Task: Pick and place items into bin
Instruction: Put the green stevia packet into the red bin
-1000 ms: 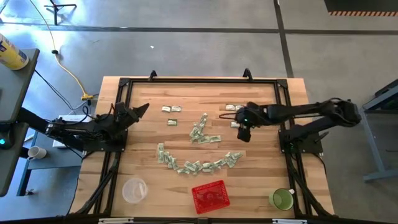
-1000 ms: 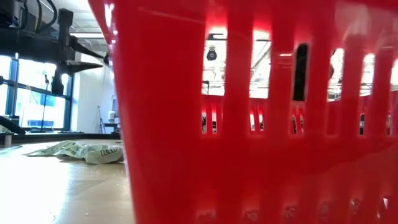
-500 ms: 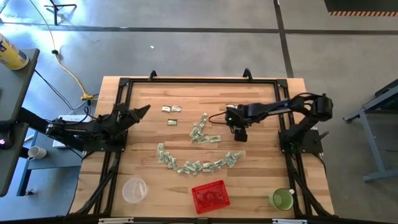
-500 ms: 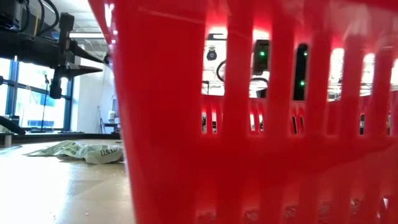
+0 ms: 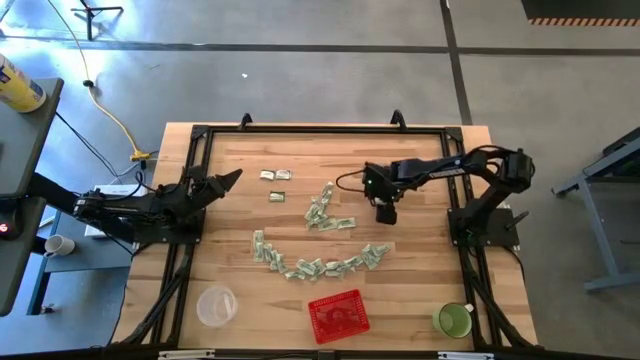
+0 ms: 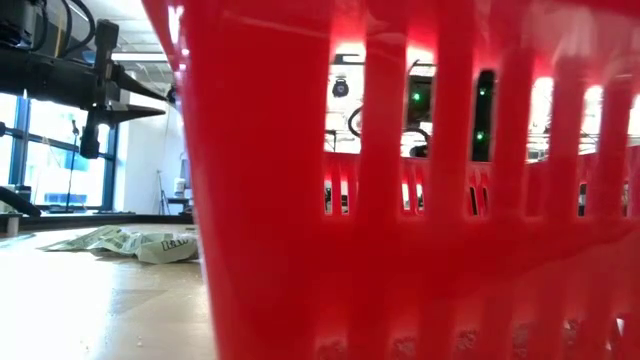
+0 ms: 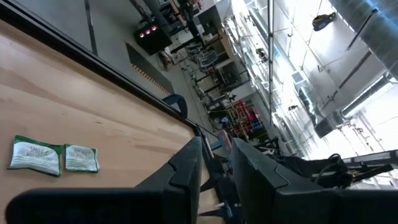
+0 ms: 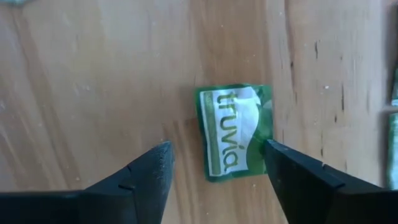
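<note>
While overhead hides it, right gripper (image 8: 214,171) jaws spread astride a packet (image 8: 234,131).

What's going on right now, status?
Right gripper open, over one packet on the table. Left gripper idle at the left edge. Basket at the near edge. Nothing in the way.

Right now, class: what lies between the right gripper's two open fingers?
In the right wrist view, one green-and-white packet lies flat on the bare wooden table between the right gripper's open fingers, nearer one finger; neither touches it.
</note>
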Robot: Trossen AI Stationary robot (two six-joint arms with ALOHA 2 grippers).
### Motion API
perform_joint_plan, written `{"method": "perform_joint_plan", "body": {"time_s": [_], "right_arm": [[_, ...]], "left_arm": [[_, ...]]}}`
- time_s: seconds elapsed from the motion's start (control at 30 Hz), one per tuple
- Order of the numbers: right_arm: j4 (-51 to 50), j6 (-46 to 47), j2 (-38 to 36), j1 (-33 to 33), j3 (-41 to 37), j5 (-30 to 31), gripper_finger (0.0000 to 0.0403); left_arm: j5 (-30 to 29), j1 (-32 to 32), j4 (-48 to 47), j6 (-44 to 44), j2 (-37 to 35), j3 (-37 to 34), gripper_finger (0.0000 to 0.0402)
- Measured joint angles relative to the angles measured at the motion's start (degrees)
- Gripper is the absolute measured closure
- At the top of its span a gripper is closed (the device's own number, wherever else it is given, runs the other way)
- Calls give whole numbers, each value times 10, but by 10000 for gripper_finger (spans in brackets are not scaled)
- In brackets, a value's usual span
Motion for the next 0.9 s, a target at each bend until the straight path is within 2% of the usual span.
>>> {"method": "perform_joint_plan", "body": {"time_s": [0.2, 0.5, 0.67, 0.8, 0.9], "right_arm": [[18, 40, 18, -21, 1, -8, 229], [24, 120, 20, 23, 1, 22, 388], [27, 196, -8, 48, -1, 4, 382], [29, 258, -73, 79, -2, -47, 397], [29, 321, -123, 113, -1, -43, 393]], "left_arm": [[0, 0, 0, 0, 0, 0, 277], [-1, 0, 0, 0, 0, 0, 277], [-1, 0, 0, 0, 0, 0, 277], [-1, 0, 0, 1, 0, 0, 277], [-2, 0, 0, 18, 0, 0, 277]]}}
